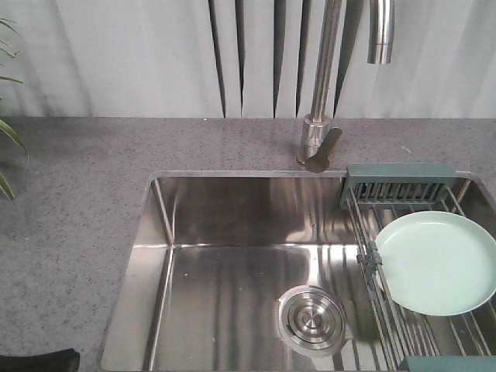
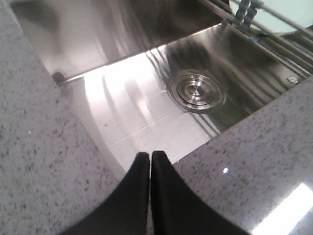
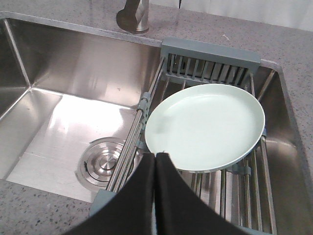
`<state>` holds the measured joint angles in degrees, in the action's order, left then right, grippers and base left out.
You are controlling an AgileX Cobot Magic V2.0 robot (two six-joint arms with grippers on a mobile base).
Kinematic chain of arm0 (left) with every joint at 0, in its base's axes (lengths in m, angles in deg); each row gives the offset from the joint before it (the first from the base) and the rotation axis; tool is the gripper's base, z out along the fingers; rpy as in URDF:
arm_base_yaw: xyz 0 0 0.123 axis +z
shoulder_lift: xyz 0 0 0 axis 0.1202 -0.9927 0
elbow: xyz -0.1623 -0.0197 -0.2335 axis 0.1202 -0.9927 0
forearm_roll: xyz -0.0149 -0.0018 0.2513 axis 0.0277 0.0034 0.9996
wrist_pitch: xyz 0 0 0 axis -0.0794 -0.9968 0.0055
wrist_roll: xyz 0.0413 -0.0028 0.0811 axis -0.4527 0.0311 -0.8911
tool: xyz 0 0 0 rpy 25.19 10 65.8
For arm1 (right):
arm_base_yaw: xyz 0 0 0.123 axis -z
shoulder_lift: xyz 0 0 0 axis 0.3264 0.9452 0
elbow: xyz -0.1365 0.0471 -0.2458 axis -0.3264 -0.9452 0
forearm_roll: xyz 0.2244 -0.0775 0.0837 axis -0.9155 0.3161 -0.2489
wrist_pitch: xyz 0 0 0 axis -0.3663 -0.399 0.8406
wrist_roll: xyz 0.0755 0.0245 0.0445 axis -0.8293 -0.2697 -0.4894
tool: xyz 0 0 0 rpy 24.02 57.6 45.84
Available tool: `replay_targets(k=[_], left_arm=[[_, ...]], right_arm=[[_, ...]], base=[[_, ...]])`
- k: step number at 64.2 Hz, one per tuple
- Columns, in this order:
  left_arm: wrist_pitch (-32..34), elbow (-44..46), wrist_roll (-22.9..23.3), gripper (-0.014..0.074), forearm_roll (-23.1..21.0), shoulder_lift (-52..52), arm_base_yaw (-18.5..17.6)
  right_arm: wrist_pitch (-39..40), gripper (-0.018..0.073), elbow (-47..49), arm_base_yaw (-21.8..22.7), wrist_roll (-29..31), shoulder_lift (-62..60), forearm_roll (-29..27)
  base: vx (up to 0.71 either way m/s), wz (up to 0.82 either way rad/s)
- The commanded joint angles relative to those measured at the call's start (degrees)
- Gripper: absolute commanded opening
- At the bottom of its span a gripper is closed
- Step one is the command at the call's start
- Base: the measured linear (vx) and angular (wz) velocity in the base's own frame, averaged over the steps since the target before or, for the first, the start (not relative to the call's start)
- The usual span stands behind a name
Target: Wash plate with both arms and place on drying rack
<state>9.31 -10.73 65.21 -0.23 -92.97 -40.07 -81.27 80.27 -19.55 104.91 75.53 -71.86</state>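
Observation:
The pale mint-green plate (image 1: 435,262) lies flat on the steel rods of the drying rack (image 1: 364,232) at the right end of the sink. In the right wrist view the plate (image 3: 205,125) sits just beyond my right gripper (image 3: 155,155), whose jaws are shut with nothing between them, tips at the plate's near rim. The drying rack (image 3: 137,142) spans the sink under it. My left gripper (image 2: 149,154) is shut and empty, hovering over the sink's near edge, far from the plate (image 2: 283,14). Only my left gripper shows in the front view.
The steel sink (image 1: 232,263) has a round drain (image 1: 311,318) in its floor. A tall faucet (image 1: 319,116) stands on the speckled grey counter (image 1: 70,201) behind it. The rack's slotted caddy (image 1: 399,184) sits at the back. Plant leaves (image 1: 8,139) reach in at left.

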Motion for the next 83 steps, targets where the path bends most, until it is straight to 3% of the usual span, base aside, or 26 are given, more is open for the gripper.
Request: replay_targets(k=[1, 12, 19, 35, 43, 55, 63, 83], left_arm=[[11.0, -4.4, 0.4, -0.0005, -1.1, 2.4, -0.1], [18.1, -12.7, 0.4, -0.0005, -1.1, 10.4, 0.0], [16.5, -12.6, -0.1, -0.0005, 1.4, 15.7, 1.8], [14.2, -12.7, -0.1, -0.0005, 5.4, 26.4, 16.9], [12.3, -12.7, -0.1, -0.0005, 5.4, 32.3, 22.4], [12.0, -12.7, 0.4, -0.0005, 5.4, 31.8, 28.9], [12.7, -12.7, 0.4, -0.0005, 5.4, 31.8, 31.0], [12.5, -12.7, 0.5, -0.0005, 5.4, 31.8, 31.2]], right_arm=[[4.0, -0.0010, 1.5, 0.3, 0.2, 0.7, -0.5], [4.0, -0.0010, 1.5, 0.3, 0.2, 0.7, -0.5], [4.0, -0.0010, 1.5, 0.3, 0.2, 0.7, -0.5], [4.0, -0.0010, 1.5, 0.3, 0.2, 0.7, -0.5], [4.0, -0.0010, 1.5, 0.3, 0.2, 0.7, -0.5], [4.0, -0.0010, 1.5, 0.3, 0.2, 0.7, -0.5], [4.0, -0.0010, 1.5, 0.3, 0.2, 0.7, -0.5], [4.0, -0.0010, 1.5, 0.3, 0.2, 0.7, -0.5]], base=[[0.00, 0.00], [0.00, 0.00], [0.00, 0.00], [0.00, 0.00], [0.00, 0.00], [0.00, 0.00], [0.00, 0.00], [0.00, 0.00]])
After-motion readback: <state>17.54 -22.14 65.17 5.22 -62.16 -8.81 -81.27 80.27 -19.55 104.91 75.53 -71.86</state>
